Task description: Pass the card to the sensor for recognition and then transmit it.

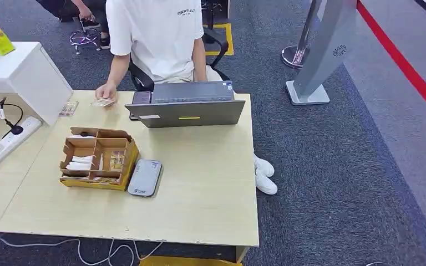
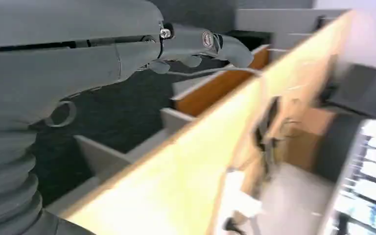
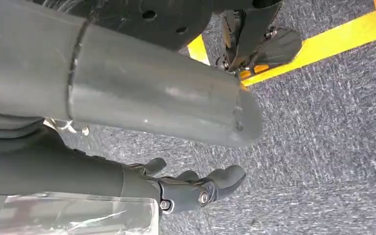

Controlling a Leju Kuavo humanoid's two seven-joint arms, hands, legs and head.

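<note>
A grey card sensor (image 1: 144,177) lies flat on the wooden table (image 1: 199,183), touching the right side of a cardboard organiser box (image 1: 129,160). Cards (image 1: 116,160) stand in the box's compartments. A person's hand rests on one card (image 1: 103,102) at the table's far edge, and another card (image 1: 69,108) lies a little left of it. My left hand (image 2: 186,46) hangs beside and below the table's edge (image 2: 200,147), fingers apart and holding nothing; that view is blurred. My right hand (image 3: 176,112) hangs over the carpet with loosely bent fingers (image 3: 200,188), empty.
An open grey laptop (image 1: 186,108) stands at the far side in front of the seated person (image 1: 158,39). At the left are a white box (image 1: 22,75), a power strip (image 1: 8,141) and cables. A grey stand (image 1: 319,55) rises from the carpet on the right.
</note>
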